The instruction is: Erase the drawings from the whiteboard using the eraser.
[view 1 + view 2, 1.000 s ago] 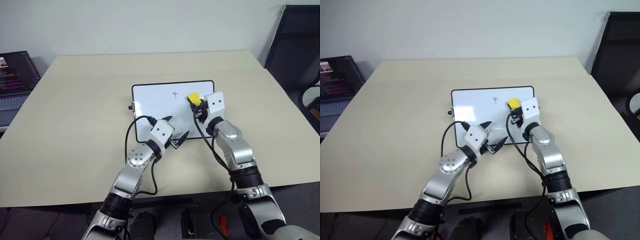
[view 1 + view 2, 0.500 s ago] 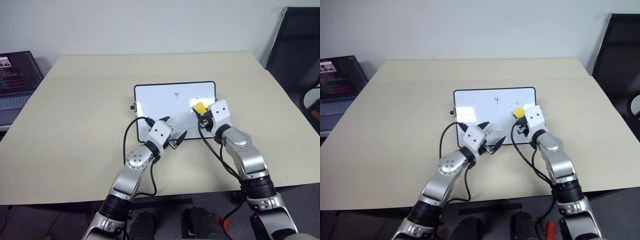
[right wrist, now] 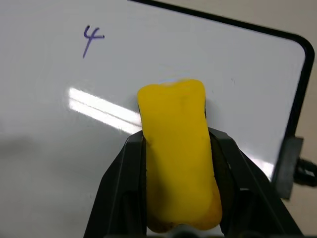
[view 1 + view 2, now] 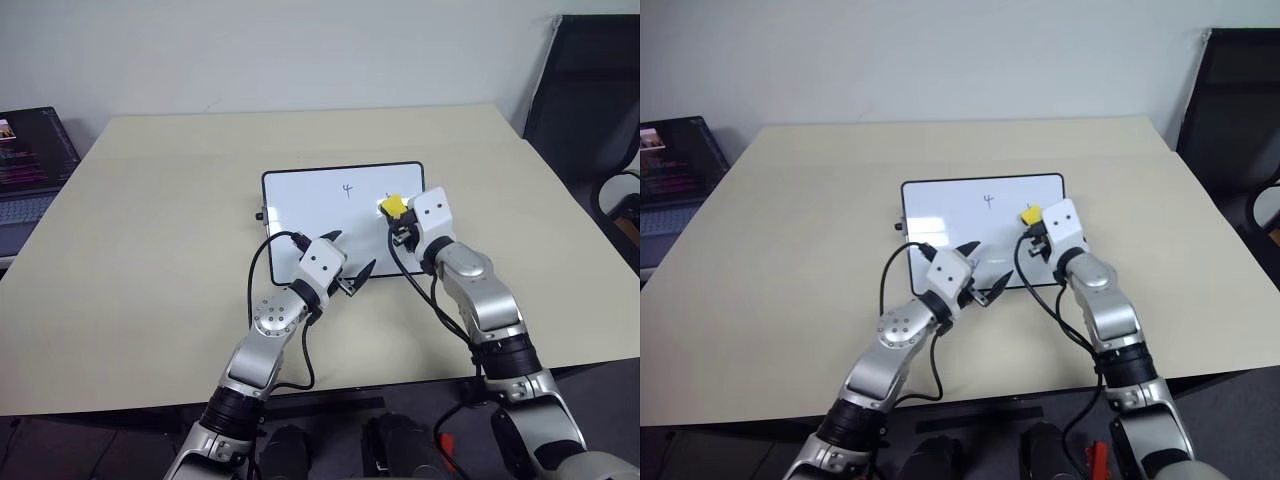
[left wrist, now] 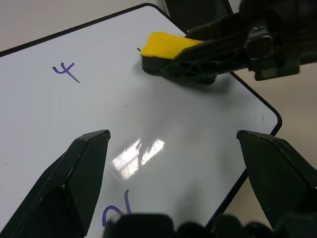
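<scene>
- Our right gripper (image 4: 397, 213) clamps the yellow eraser (image 4: 393, 205) by its long sides, pressed on the whiteboard's (image 4: 300, 200) right part.
- It looks light, slightly soft.
- Left gripper (image 4: 348, 263) spread wide, empty.

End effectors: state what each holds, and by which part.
Right end effector clamps the eraser by its long sides, at its near end. Left end effector is open, holding nothing.

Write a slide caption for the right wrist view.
Right gripper holds the yellow eraser over the whiteboard, near a "4".
</scene>
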Controlling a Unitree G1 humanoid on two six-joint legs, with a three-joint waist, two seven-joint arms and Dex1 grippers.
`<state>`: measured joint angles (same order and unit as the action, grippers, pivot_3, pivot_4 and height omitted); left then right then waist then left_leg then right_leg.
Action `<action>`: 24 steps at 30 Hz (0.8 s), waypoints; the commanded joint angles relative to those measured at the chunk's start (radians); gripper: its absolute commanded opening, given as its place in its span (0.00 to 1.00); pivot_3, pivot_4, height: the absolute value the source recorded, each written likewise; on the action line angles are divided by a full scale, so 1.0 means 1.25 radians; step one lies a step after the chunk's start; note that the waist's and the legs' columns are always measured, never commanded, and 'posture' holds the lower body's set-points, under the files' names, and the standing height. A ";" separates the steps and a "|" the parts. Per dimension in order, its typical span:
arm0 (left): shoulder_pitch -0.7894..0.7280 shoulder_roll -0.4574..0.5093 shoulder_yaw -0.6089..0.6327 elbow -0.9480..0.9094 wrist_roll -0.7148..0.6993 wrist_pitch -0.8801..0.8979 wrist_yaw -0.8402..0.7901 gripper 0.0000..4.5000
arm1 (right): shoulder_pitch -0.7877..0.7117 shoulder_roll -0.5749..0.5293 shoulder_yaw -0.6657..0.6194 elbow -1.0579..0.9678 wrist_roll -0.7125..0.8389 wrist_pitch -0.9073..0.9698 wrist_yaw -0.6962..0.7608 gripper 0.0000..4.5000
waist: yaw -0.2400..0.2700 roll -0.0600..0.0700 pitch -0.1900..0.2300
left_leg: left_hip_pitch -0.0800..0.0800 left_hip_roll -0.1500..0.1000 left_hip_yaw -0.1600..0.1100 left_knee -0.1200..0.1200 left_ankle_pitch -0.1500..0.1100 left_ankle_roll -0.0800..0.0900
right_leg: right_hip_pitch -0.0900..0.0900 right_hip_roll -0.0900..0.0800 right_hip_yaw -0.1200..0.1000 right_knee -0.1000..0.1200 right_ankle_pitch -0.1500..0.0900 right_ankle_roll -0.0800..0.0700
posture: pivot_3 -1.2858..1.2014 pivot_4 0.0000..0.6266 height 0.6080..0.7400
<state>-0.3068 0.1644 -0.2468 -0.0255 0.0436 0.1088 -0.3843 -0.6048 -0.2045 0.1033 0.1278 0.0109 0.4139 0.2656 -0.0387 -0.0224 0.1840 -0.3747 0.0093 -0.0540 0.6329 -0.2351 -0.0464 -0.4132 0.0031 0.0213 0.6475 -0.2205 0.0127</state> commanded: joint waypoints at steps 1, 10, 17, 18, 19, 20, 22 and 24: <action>-0.008 0.000 0.009 -0.018 -0.002 -0.006 0.000 1.00 | -0.039 0.015 0.012 0.052 -0.015 -0.031 0.001 0.29 | 0.000 0.000 0.000 | 0.000 0.000 0.000 0.000 0.000 0.000 | 0.000 0.000 0.000 0.000 0.000 0.000 | 0.52 0.24 1.00; -0.001 0.001 0.012 -0.030 -0.002 0.001 0.005 1.00 | -0.037 0.020 0.014 0.070 -0.032 -0.005 0.003 0.29 | 0.000 0.000 0.000 | 0.000 0.000 0.000 0.000 0.000 0.000 | 0.000 0.000 0.000 0.000 0.000 0.000 | 0.52 0.24 1.00; 0.000 0.006 0.017 -0.037 -0.002 0.007 0.010 1.00 | 0.054 -0.040 0.013 -0.036 -0.053 0.102 0.007 0.29 | 0.006 0.000 0.000 | 0.000 0.000 -0.001 0.000 0.000 0.000 | 0.001 0.000 0.000 0.000 0.000 0.000 | 0.52 0.24 1.00; 0.001 0.005 0.018 -0.038 -0.002 0.008 0.010 1.00 | 0.067 -0.046 0.010 -0.053 -0.050 0.112 0.009 0.29 | 0.006 0.000 0.000 | 0.000 0.000 -0.001 0.000 0.000 0.000 | 0.001 0.000 0.000 -0.001 0.000 0.000 | 0.52 0.24 1.00; 0.002 0.005 0.018 -0.038 -0.001 0.008 0.009 1.00 | 0.078 -0.051 0.007 -0.068 -0.047 0.121 0.010 0.29 | 0.006 0.000 0.000 | 0.001 0.000 -0.001 0.000 0.000 0.000 | 0.001 0.000 -0.001 -0.001 0.000 0.000 | 0.52 0.24 1.00; 0.005 0.004 0.018 -0.040 -0.001 0.008 0.009 1.00 | 0.090 -0.056 0.003 -0.085 -0.045 0.130 0.010 0.29 | 0.006 -0.001 -0.001 | 0.001 0.000 -0.001 0.000 0.000 0.000 | 0.002 0.000 -0.001 -0.001 0.000 0.000 | 0.52 0.24 1.00; 0.007 0.004 0.016 -0.040 -0.001 0.008 0.006 1.00 | 0.107 -0.063 -0.004 -0.111 -0.040 0.143 0.009 0.29 | 0.006 -0.001 -0.001 | 0.002 0.000 -0.001 0.000 0.000 0.000 | 0.003 0.000 -0.001 -0.001 0.000 -0.001 | 0.52 0.24 1.00; 0.005 0.003 0.016 -0.037 -0.001 0.006 0.003 1.00 | 0.117 -0.065 -0.011 -0.132 -0.037 0.150 0.005 0.29 | 0.006 -0.001 -0.001 | 0.002 0.000 -0.001 0.000 0.000 0.000 | 0.003 0.000 -0.001 -0.002 0.000 -0.001 | 0.52 0.24 1.00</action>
<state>-0.2926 0.1713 -0.2293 -0.0310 0.0434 0.1271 -0.3822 -0.4781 -0.2720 0.1120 -0.0449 -0.0275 0.5550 0.2835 -0.0311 -0.0232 0.1833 -0.3725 0.0096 -0.0552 0.6328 -0.2350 -0.0464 -0.4099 0.0031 0.0203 0.6455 -0.2207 0.0119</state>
